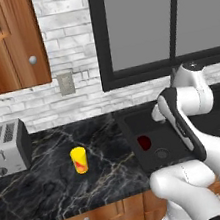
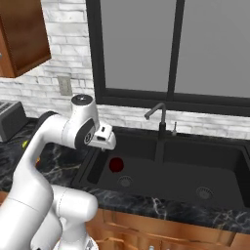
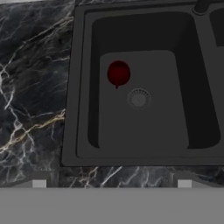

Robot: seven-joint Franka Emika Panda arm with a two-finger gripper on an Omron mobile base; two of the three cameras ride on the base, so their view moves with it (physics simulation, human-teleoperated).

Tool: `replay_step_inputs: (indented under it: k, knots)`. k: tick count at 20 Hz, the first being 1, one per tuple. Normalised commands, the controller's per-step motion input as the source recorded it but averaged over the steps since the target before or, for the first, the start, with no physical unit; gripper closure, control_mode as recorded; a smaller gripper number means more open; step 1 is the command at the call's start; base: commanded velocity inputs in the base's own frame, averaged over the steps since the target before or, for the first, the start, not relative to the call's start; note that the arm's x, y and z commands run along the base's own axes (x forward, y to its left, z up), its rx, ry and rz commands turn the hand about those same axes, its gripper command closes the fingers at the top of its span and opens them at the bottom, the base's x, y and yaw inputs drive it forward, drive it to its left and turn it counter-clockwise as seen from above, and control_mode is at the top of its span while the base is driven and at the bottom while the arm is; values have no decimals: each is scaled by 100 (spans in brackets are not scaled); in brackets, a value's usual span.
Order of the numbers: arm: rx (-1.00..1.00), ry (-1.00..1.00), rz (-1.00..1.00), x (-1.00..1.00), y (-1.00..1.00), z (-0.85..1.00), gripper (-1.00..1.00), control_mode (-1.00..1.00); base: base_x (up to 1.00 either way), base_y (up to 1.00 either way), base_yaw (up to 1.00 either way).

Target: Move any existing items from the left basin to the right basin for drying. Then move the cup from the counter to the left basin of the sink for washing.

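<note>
- While your tool [image 3: 112, 186] hangs above the front rim of the left basin [image 3: 144, 127], fingers spread wide and pinching nothing, you risk most on the descent: the basin is deep, and its walls could catch a finger if you drop in off-centre.
- You find the dark red object [image 3: 118, 73] on the basin floor, toward the back-left corner and just beside the round drain [image 3: 138, 98], apart from it. Its shape is unclear, rounded from above, so it may roll or squirt out when the fingers close on it.
- You must carry it over the divider into the right basin [image 2: 205, 171]; the faucet [image 2: 158, 122] rises at the back of that divider, and a high swing could clip it.
- You leave the yellow cup [image 1: 79, 160] for later; it stands upright on the bench [image 1: 53, 182], well apart from the sink [image 2: 166, 168], between the basin edge and the toaster [image 1: 7, 147] at the left end. A wide arm swing could knock it over.
- Count, as you see it: one red object, one yellow cup, two basins, two drains, one faucet, one toaster, one tool.
- You have not yet started the first lift, by the look of things.
</note>
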Motion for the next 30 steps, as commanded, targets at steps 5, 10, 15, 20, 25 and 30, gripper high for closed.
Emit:
replay_step_inputs:
  k: [5,10,15,20,25,30]
  knots:
    - [-4,0,0,11,0,-38,-100,-100,0,0,0]
    - [0,0,0,10,0,-33,-100,-100,0,0,0]
    - [0,0,0,10,0,-31,-100,-100,0,0,0]
    - [0,0,0,12,0,-26,-100,-100,0,0,0]
    - [0,0,0,15,0,-16,-100,-100,0,0,0]
    - [0,0,0,16,0,-16,-100,-100,0,0,0]
